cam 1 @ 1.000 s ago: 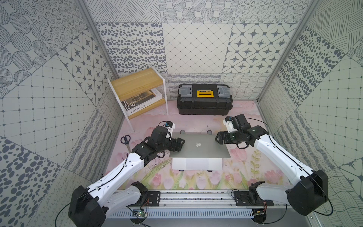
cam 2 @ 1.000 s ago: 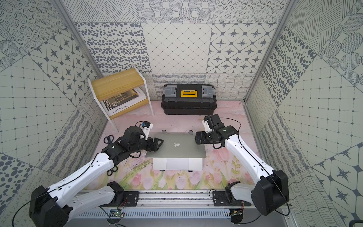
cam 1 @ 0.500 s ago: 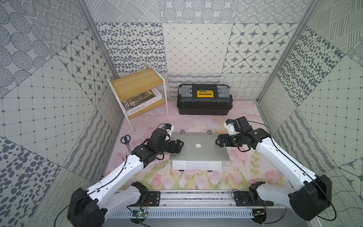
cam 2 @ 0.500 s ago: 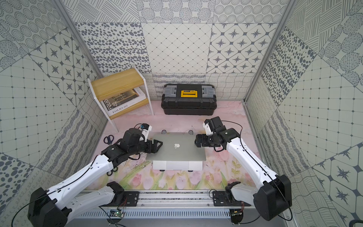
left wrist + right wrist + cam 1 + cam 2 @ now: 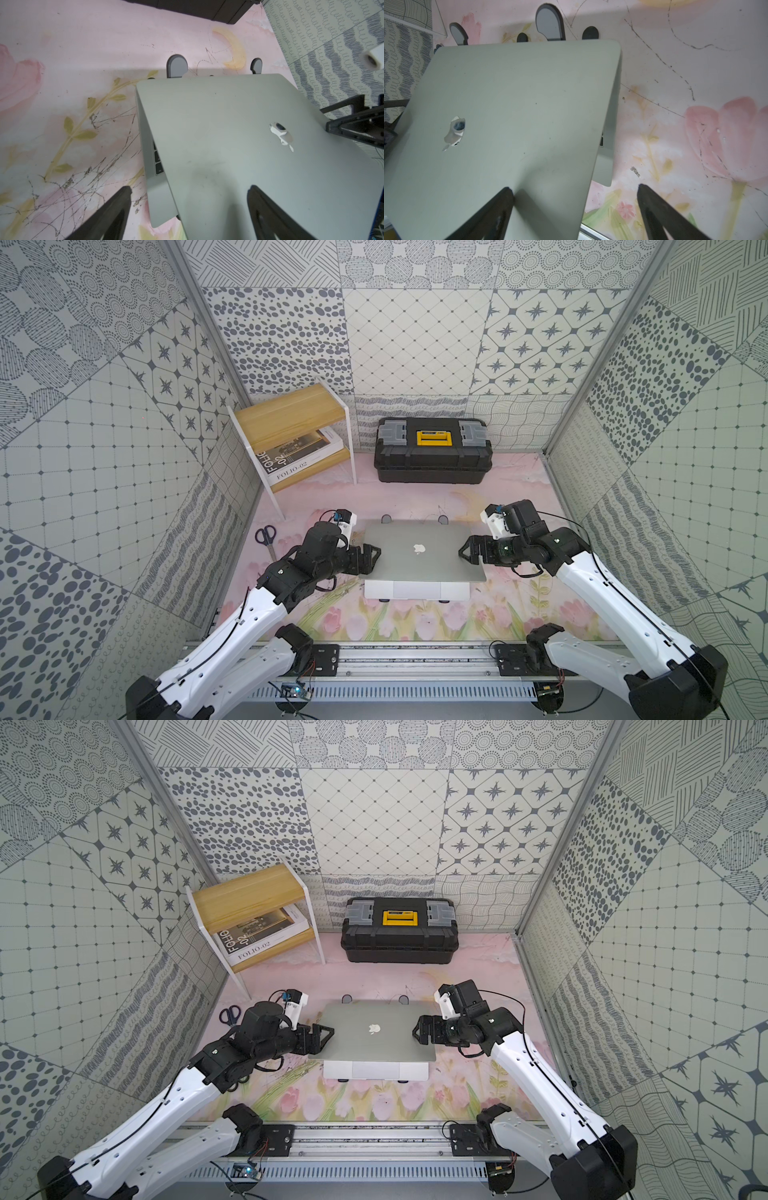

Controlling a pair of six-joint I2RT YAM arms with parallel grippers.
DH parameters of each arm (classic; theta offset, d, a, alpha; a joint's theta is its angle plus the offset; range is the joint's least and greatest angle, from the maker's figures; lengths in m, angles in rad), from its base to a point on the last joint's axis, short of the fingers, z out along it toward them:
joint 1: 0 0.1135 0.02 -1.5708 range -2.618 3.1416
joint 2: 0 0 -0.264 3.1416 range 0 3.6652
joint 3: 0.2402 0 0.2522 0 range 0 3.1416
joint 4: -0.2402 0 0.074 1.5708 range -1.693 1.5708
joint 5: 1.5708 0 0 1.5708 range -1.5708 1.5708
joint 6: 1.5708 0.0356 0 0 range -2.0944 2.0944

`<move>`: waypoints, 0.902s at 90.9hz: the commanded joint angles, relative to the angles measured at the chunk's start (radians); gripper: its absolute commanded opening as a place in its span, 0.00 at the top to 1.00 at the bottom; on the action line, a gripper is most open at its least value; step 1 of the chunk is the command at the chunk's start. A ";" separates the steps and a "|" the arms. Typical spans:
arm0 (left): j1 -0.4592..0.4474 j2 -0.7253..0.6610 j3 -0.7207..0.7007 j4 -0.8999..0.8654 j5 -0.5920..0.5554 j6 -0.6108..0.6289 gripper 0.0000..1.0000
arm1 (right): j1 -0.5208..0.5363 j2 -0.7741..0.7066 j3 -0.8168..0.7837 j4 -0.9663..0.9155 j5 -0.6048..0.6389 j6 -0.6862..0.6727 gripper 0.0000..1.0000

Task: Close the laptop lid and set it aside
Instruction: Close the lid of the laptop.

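Note:
The silver laptop (image 5: pixel 415 590) sits mid-table on a stand, its front strip showing under the laptop lid (image 5: pixel 424 549). The lid is tilted low over the keyboard, apple logo up, in both top views (image 5: pixel 374 1031). A few black keys show under its edge in the left wrist view (image 5: pixel 158 162). My left gripper (image 5: pixel 371 560) is open astride the lid's left edge, one finger (image 5: pixel 268 216) over the lid (image 5: pixel 228 135) and one off its side. My right gripper (image 5: pixel 467 553) is open likewise at the right edge, with one finger (image 5: pixel 492 214) on the lid (image 5: pixel 512 99).
The stand's dark grey feet (image 5: pixel 386 518) poke out behind the laptop. A black-and-yellow toolbox (image 5: pixel 432 456) stands at the back wall. A wooden shelf (image 5: pixel 291 423) holding a book (image 5: pixel 299 456) is at the back left. Scissors (image 5: pixel 266 537) lie by the left wall.
The lid has come down a little further over the keyboard. Both grippers have stayed open at its side edges and shifted slightly with it.

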 commanded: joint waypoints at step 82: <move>0.167 0.159 -0.233 0.379 0.291 -0.089 0.17 | -0.016 0.111 -0.187 0.393 -0.014 -0.009 0.03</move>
